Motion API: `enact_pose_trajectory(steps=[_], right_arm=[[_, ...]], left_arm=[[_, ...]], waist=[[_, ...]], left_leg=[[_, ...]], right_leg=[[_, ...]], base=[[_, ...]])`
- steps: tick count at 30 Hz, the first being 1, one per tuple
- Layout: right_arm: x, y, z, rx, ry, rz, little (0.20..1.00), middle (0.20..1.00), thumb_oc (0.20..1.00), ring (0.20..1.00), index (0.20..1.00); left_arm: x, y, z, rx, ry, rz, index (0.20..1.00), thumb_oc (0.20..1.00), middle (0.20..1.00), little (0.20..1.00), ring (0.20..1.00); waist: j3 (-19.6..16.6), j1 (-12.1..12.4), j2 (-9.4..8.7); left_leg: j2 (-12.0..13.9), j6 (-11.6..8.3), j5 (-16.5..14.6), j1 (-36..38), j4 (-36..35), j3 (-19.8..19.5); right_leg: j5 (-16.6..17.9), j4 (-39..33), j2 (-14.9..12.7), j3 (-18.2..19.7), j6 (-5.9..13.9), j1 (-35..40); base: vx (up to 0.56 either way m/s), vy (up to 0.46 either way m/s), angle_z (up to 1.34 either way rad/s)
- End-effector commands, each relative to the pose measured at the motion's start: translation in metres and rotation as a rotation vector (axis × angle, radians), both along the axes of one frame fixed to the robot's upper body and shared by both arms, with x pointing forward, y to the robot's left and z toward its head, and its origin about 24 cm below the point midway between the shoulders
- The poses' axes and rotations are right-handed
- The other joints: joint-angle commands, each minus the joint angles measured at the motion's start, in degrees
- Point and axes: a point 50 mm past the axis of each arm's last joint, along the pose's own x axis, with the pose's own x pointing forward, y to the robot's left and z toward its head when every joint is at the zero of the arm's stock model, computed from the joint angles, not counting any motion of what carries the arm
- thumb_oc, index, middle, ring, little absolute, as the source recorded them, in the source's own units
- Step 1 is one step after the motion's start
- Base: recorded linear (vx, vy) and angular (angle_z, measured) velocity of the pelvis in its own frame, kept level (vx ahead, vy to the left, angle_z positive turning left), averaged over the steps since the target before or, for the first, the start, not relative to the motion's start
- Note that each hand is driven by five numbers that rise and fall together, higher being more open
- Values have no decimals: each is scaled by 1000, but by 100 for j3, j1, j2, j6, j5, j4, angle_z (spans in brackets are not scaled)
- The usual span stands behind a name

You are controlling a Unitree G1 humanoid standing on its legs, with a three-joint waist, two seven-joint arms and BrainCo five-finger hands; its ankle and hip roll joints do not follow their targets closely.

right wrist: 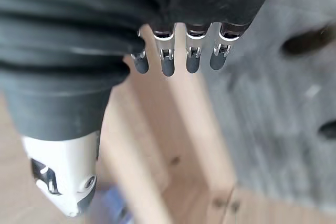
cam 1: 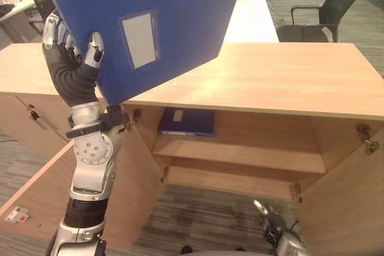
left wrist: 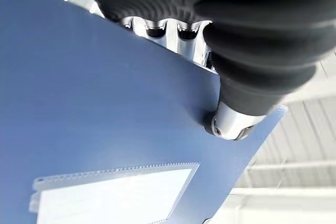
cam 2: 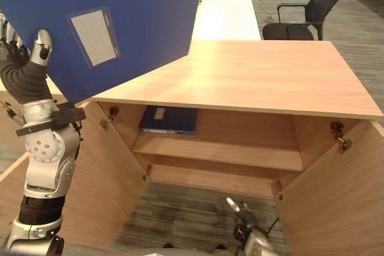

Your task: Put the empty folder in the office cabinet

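Bkgd: long white desk (cam 2: 225, 19) runs away behind the wood cabinet top (cam 2: 252, 76). Black office chair (cam 1: 327, 13) w/ armrests just right of that desk, on grey striped carpet (cam 1: 366, 22). Same carpet in front of the cabinet base (cam 2: 180, 214). More desks w/ dark clutter far left of white desk (cam 1: 18, 4). Ceiling panels w/ strip lights overhead (left wrist: 299, 156).

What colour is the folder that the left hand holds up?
Blue, with a clear label pocket; the folder shows best in the left eye view.
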Motion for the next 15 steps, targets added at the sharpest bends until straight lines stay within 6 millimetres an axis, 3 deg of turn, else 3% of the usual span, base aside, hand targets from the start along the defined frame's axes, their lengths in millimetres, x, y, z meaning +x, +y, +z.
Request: enact_pose_trajectory(steps=[1, 3, 5, 6, 15], right_arm=[[39, 15, 32, 90, -232, 43, 1000, 1000, 1000, 1000, 1000], [43, 18, 39, 112, -273, 54, 1000, 1000, 1000, 1000, 1000], [59, 33, 70, 199, -434, 103, 1000, 1000, 1000, 1000, 1000], [59, 33, 70, 199, -432, 103, 1000, 1000, 1000, 1000, 1000], [79, 84, 152, 448, -760, 288, 1000, 1000, 1000, 1000, 1000]], left_arm=[[-10, -2, 23, -90, -153, -145, 200, 200, 200, 200, 200], [-11, -4, 21, -104, -147, -175, 200, 200, 200, 200, 200], [-11, -5, 15, -148, -120, -228, 200, 200, 200, 200, 200], [-11, -5, 14, -149, -119, -228, 200, 200, 200, 200, 200], [-9, -19, 1, -234, -50, -362, 200, 200, 200, 200, 200]], waist=[[183, 161, -200], [178, 163, -197], [177, 183, -204], [173, 181, -202], [172, 214, -236]], left_leg=[[326, -277, -722, 526, 123, 141], [323, -275, -720, 527, 122, 141], [323, -266, -718, 527, 121, 138], [323, -266, -719, 528, 121, 138], [319, -253, -703, 520, 113, 157]], right_leg=[[-390, 424, -493, 29, 444, -110], [-393, 423, -496, 24, 444, -106], [-393, 420, -502, 21, 443, -100], [-393, 420, -502, 21, 443, -98], [-371, 408, -522, 40, 437, -104]], base=[[0, 0, 0], [0, 0, 0], [0, 0, 0], [0, 0, 0], [0, 0, 0]])
